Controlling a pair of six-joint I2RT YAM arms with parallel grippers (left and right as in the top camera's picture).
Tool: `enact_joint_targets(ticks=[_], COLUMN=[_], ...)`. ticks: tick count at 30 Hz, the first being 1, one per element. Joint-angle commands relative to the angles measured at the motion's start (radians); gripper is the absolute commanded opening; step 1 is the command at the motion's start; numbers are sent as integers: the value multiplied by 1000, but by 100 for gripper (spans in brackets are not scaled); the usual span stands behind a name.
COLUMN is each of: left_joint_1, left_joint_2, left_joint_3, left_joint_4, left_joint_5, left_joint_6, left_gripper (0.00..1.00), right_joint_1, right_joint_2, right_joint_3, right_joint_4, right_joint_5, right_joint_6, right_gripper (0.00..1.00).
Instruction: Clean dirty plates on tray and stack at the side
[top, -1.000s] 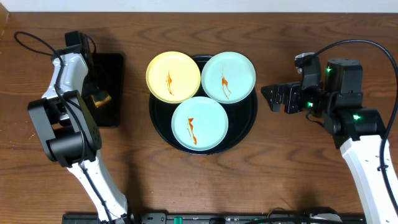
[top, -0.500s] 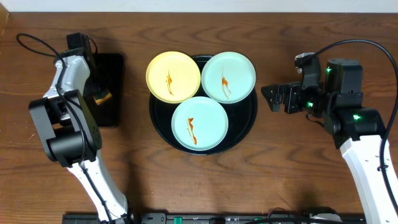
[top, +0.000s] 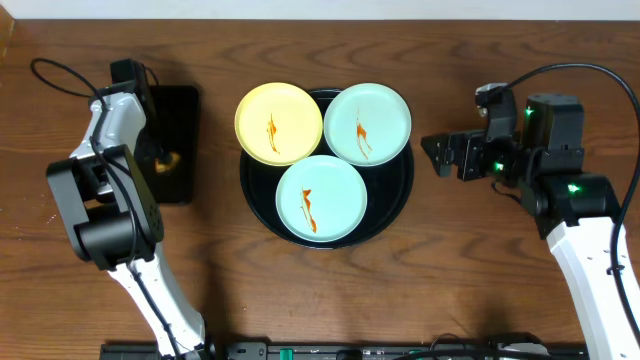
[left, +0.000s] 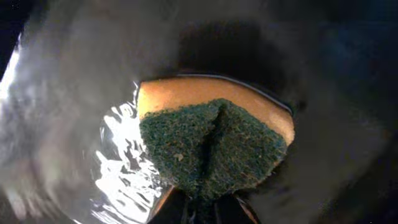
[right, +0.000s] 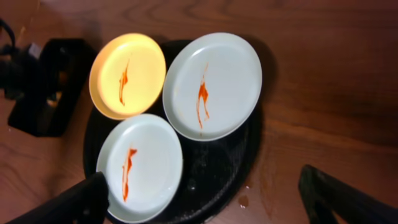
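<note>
Dirty plates, one pale yellow (top: 279, 123) and two light blue (top: 367, 122) (top: 321, 198), sit close together on the round black tray (top: 390, 195) at the middle of the tabletop. Each has an orange-brown streak at its centre, and the yellow one overhangs the rim.

Since a second ago only the left wrist has shifted slightly over the rectangular tray (top: 185, 110). The plates and the right arm are unchanged.

The left gripper (left: 205, 200) has its jaws clamped on a green-and-yellow sponge (left: 211, 146). They are cut off at the frame's bottom edge, and the surroundings are dark and blurred. The right gripper (top: 437, 157) has its jaws wide apart beside the tray.

Robot lab bench: wooden table (top: 450, 280), cabled arms (top: 580, 200).
</note>
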Motion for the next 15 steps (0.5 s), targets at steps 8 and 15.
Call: enact_joint_targets(ticks=[8, 15], left_joint_1=[-3, -24], left_joint_2=[-296, -414], left_joint_3=[16, 16], left_joint_4=[-104, -138], left_joint_5=[-2, -1], left_joint_6=[43, 127], left_gripper=[7, 7], right_joint_1=[127, 249], right_joint_2=[161, 319], right_joint_3=[15, 15], right_joint_4=[124, 221], right_joint_5=[3, 3], right_joint_6=[105, 151], right_gripper=[79, 73])
